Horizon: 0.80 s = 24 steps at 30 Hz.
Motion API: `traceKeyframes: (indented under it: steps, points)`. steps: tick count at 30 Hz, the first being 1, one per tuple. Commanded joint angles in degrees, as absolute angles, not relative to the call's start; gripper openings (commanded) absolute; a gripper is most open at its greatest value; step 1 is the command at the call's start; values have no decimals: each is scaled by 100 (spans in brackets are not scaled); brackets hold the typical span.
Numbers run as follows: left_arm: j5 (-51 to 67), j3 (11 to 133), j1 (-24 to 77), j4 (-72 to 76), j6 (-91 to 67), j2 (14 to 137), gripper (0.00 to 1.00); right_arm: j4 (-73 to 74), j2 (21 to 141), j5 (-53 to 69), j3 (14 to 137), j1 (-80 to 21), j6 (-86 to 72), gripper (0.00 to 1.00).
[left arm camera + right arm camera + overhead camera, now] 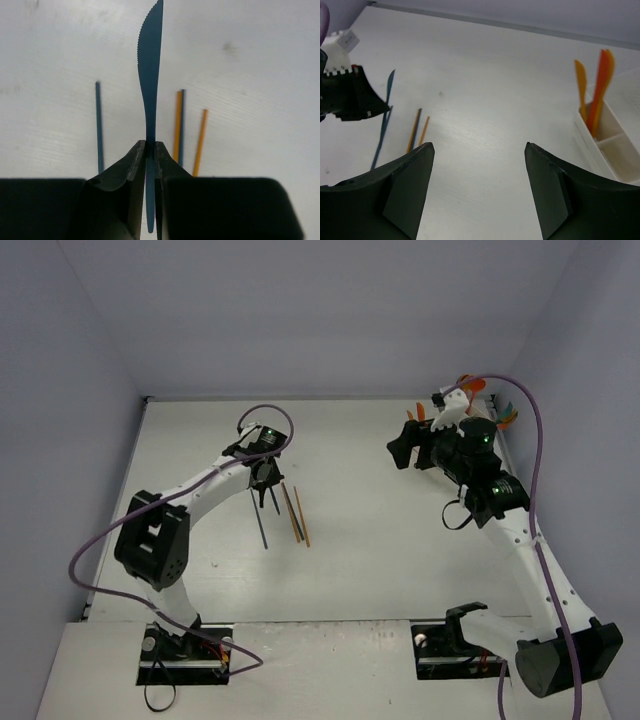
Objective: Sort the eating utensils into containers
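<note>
Top cam overhead; wrist cams low, all sharing table point(380, 540) mid.

Knife point(149, 95): dark teal-blue, one edge finely toothed
Loose utensils point(99, 125): two dark blue, two orange, all plain
Utensils in bin point(598, 85): orange and teal-blue
Bin point(594, 150): translucent white
Table point(360, 460): white, faint grey smudges
Cables point(541, 470): purple
Walls point(330, 310): pale lavender-grey
</note>
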<state>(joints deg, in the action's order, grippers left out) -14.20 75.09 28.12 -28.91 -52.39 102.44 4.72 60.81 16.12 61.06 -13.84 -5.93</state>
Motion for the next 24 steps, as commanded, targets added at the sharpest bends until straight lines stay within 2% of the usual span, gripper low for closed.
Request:
traceKeyframes:
  steps: [1,8,20,24]
  points:
    - [-1629,7319,3339,-1770,-3441,8877,0,132,6454,2550,6738,-1773,-759,71]
    - [-502,6128,3926,398,-1559,7614,0,114,7178,2908,7345,-2266,-1413,72]
    - [166,6105,4403,636,-1036,7051,0,62,8108,2545,8040,-3390,-1847,62]
    - [286,6129,4418,656,-1025,6997,0,-139,8277,2359,8002,-3589,-1874,54]
